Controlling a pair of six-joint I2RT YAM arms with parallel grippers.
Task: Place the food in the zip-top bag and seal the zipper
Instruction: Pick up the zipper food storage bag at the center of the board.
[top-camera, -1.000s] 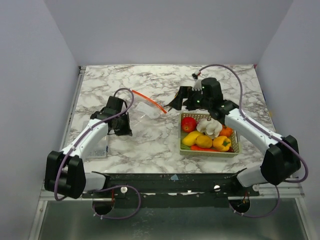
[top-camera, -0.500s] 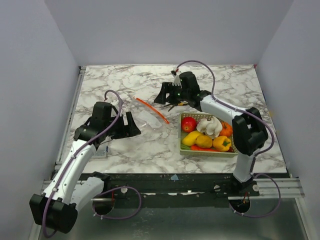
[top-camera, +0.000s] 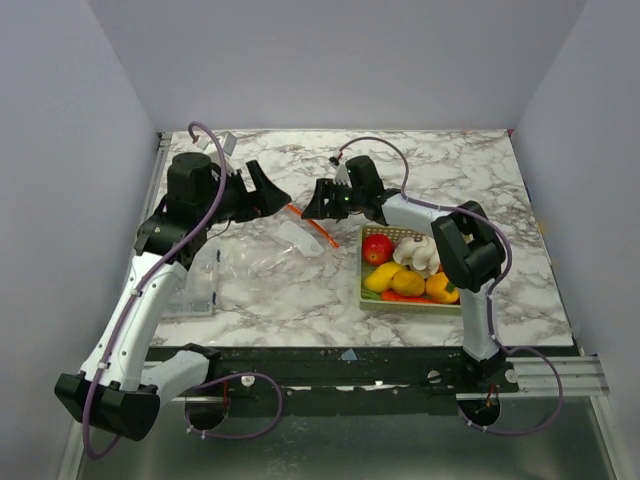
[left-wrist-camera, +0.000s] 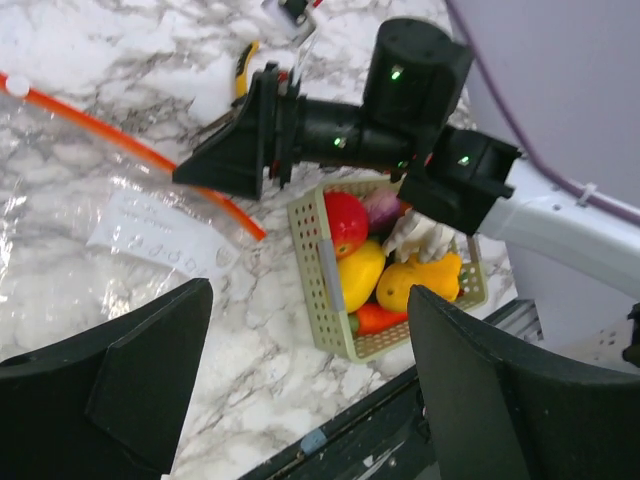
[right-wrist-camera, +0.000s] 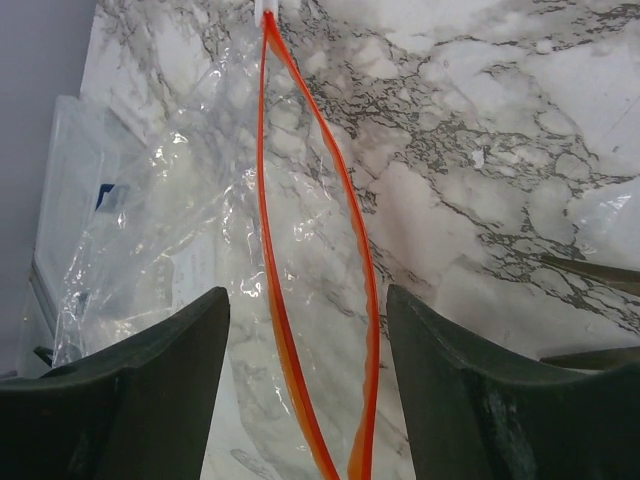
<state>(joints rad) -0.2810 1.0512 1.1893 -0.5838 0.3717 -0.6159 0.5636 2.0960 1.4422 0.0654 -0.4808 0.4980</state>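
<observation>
The clear zip-top bag lies crumpled on the marble, left of the pale green basket. Its red-orange zipper is parted into two strips, so the mouth gapes. My right gripper hovers low at the zipper's basket-side end, open, with both strips between its fingers and touching neither. My left gripper is raised behind the bag, open and empty. The food stays in the basket: red apple, yellow mango and yellow pepper.
White bulbs lie among the food. Yellow-handled pliers rest on the marble behind my right gripper. A clear plastic box sits by the table's left edge, next to the bag. The table's front edge runs below the basket.
My left gripper opened, let go at the bag's left side, and rose toward the back. My right arm swung left from the basket to the zipper's end, its jaws narrowing.
</observation>
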